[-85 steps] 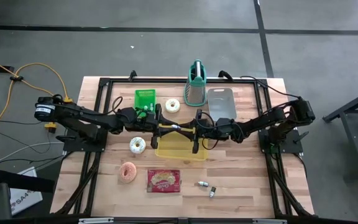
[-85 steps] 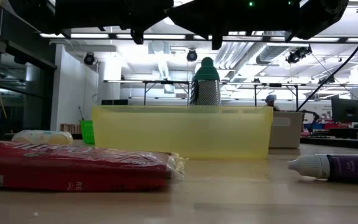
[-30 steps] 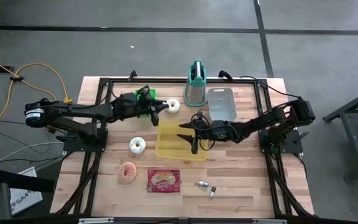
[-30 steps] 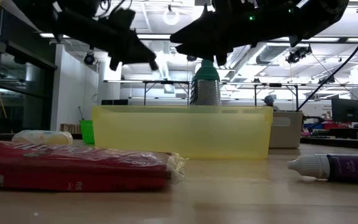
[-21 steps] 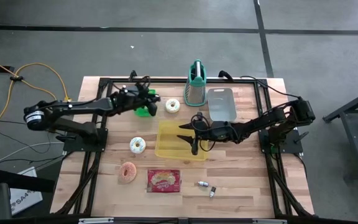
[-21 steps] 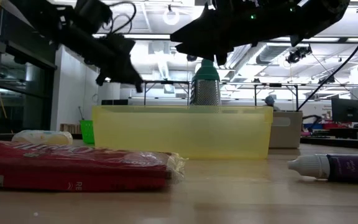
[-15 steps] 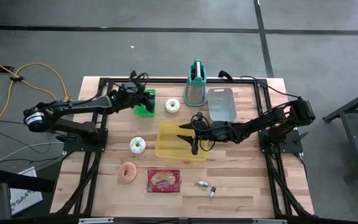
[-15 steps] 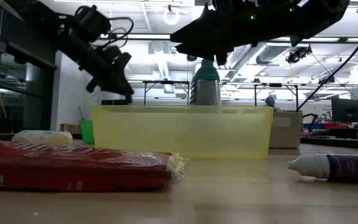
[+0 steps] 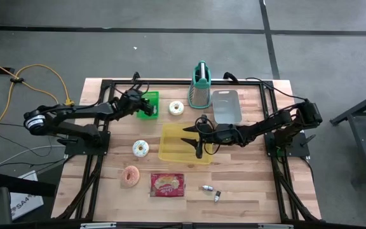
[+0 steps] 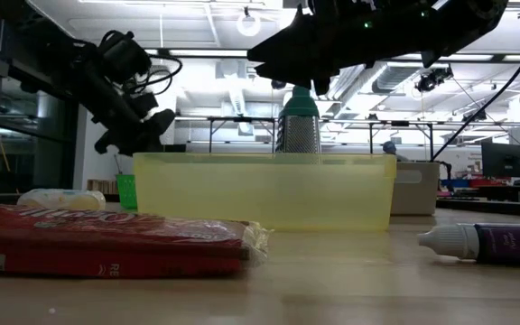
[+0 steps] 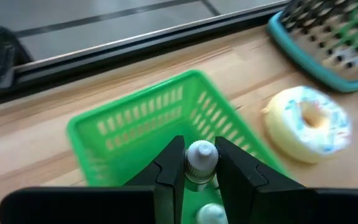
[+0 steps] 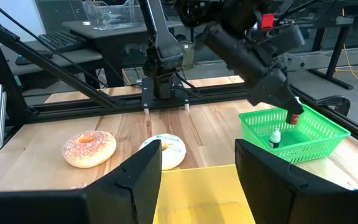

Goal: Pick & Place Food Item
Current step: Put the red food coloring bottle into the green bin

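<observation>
Bottle (image 11: pixel 200 157): small, white-capped, clamped by the neck in the left pincer (image 11: pixel 199 163), hanging just inside the green basket (image 11: pixel 135 124) directly below.

Step in hand, as judged: release into basket. Lower until the bottle nears the basket floor, stay centred off the walls, then open.

Left pincer: nearly closed, gripping bottle.

Right pincer (image 12: pixel 197 171): fingers spread wide, empty, above the yellow bin (image 9: pixel 170 151); donut (image 11: pixel 308 122) beside basket.
</observation>
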Controlling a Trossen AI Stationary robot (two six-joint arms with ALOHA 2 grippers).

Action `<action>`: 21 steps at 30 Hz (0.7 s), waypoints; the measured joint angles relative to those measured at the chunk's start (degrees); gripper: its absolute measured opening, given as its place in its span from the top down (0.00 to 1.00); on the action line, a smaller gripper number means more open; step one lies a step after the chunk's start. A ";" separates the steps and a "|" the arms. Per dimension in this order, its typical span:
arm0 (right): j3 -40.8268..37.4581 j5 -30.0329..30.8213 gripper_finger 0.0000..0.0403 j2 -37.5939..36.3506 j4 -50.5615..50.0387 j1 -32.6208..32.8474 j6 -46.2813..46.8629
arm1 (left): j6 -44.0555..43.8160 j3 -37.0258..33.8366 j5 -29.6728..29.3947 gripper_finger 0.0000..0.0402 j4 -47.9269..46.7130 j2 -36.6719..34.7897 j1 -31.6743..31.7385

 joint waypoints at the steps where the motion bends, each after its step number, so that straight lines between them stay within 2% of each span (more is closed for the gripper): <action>1: 0.00 0.02 0.53 0.00 0.00 0.00 0.00 | -0.01 -0.41 -0.79 0.84 0.02 0.00 -0.21; 13: 0.00 0.02 0.53 0.02 0.02 0.00 0.42 | -2.97 -3.14 -2.40 0.84 0.02 0.00 -0.66; 21: 0.00 0.02 0.53 0.02 0.02 0.00 0.44 | -2.97 -3.14 -2.09 0.79 0.02 0.00 -0.66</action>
